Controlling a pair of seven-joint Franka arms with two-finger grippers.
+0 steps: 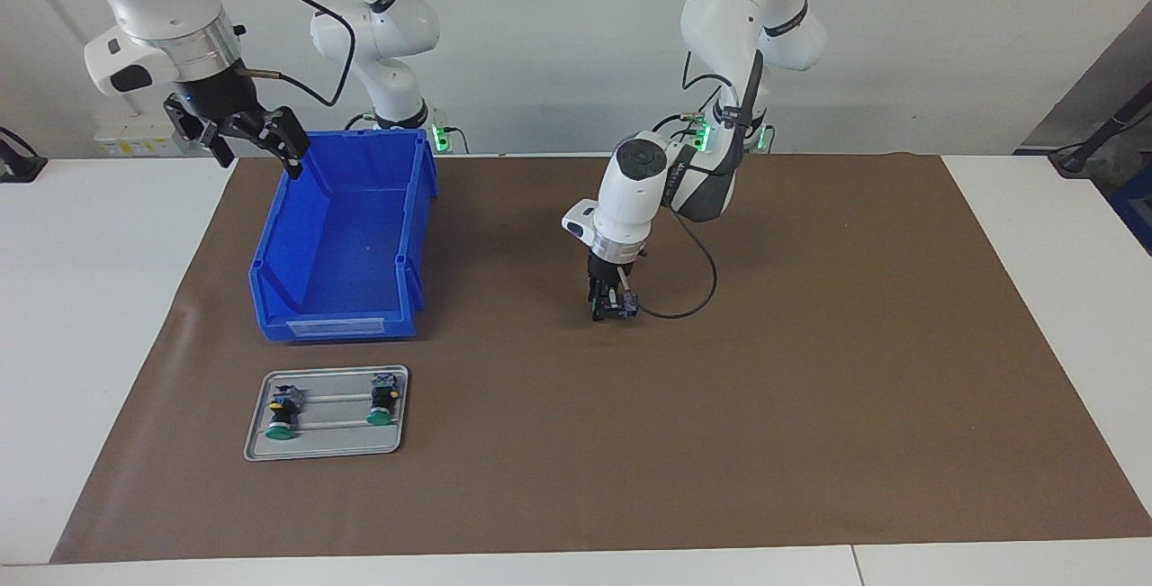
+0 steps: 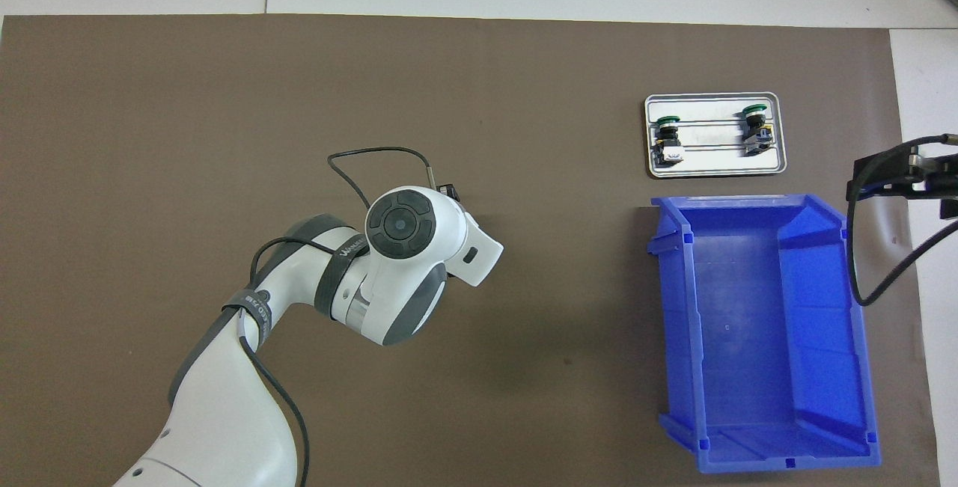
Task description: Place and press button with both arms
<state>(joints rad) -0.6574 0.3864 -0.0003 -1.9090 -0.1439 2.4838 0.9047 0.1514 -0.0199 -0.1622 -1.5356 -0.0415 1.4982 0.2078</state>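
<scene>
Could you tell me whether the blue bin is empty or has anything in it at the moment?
Empty. Both views show the bare floor of the blue bin with no button inside; two buttons lie on the metal tray beside it.

Left arm is bent way over with its wrist pointing straight down, so the left hand [image 1: 609, 309] sits right down at the counter near the middle, fingers partly drawn in. Right arm just waits at its own end, with the right hand [image 1: 241, 138] held up in the air, fingers spread wide.
</scene>
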